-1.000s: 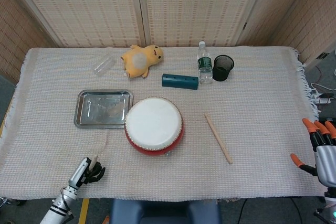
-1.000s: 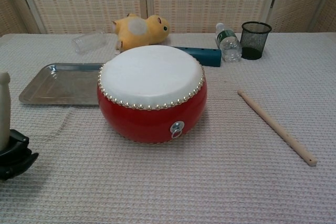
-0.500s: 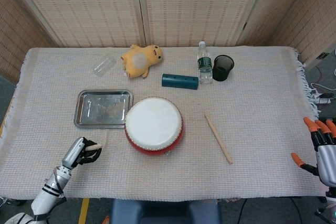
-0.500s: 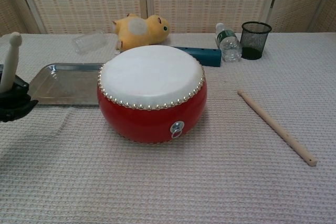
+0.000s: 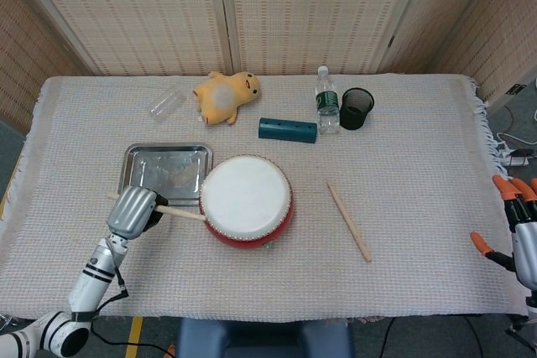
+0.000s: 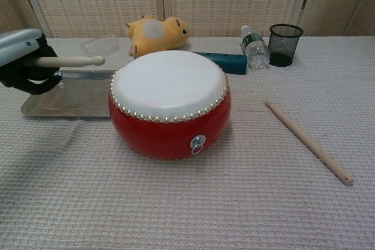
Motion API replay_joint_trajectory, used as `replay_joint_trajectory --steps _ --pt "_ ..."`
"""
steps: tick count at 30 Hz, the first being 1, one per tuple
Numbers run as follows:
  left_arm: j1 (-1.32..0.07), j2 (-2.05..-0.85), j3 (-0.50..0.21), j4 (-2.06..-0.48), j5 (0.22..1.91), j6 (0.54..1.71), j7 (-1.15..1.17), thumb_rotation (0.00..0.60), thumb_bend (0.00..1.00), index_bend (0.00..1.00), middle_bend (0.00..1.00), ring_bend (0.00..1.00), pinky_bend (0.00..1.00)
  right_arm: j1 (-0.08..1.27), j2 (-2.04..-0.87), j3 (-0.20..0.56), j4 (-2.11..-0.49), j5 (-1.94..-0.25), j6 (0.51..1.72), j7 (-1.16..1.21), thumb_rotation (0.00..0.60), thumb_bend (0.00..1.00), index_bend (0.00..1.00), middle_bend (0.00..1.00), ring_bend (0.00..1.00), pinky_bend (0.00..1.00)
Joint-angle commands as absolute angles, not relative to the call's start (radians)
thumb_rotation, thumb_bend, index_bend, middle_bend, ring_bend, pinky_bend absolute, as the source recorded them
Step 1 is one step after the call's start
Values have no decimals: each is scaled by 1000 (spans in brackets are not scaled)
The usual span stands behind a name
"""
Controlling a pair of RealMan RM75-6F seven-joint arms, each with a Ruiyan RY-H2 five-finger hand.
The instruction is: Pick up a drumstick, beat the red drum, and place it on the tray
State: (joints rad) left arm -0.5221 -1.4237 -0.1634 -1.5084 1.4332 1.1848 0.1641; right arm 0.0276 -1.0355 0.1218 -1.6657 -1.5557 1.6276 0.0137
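Left hand (image 5: 132,210) grasps a drumstick (image 5: 178,212), held roughly level beside the tray (image 5: 134,194), tip close to the left rim of the red drum (image 5: 247,200) (contact not confirmed). To strike well, bring the tip over the white skin and drop it squarely, clear of the studded edge. Right hand (image 5: 522,236) idles at the right table edge, fingers spread, holding nothing.

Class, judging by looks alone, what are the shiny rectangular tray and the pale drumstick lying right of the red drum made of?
Shiny rectangular tray: probably metal, perhaps stainless steel; its silvery surface mirrors light. Pale drumstick right of the red drum: seemingly bare wood; matte tan with no gloss.
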Motion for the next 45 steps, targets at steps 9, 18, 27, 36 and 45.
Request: replay_joint_trajectory --steps 9,18,27,36,45 --pt "-722 -1533 -292 -1554 1135 1071 733 600 884 1000 1000 1000 1000 24 -1042 116 -1626 -1564 1638 76 600 194 0 142 5 59" --pt "-794 -1556 -291 -1540 1022 1052 804 600 881 1000 1000 1000 1000 20 -1047 113 -1601 -1560 1641 109 600 194 0 142 6 59" --pt "-812 -1549 -276 -1568 999 1087 835 600 869 1000 1000 1000 1000 16 -1051 110 -1588 -1558 1643 126 600 194 0 142 5 59" --pt "-816 -1543 -286 -1566 990 1094 732 600 867 1000 1000 1000 1000 16 -1055 107 -1582 -1557 1641 133 600 194 0 142 6 59" --pt "-836 -1549 -233 -1544 1003 1107 807 600 866 1000 1000 1000 1000 17 -1059 106 -1574 -1552 1635 141 600 194 0 142 5 59"
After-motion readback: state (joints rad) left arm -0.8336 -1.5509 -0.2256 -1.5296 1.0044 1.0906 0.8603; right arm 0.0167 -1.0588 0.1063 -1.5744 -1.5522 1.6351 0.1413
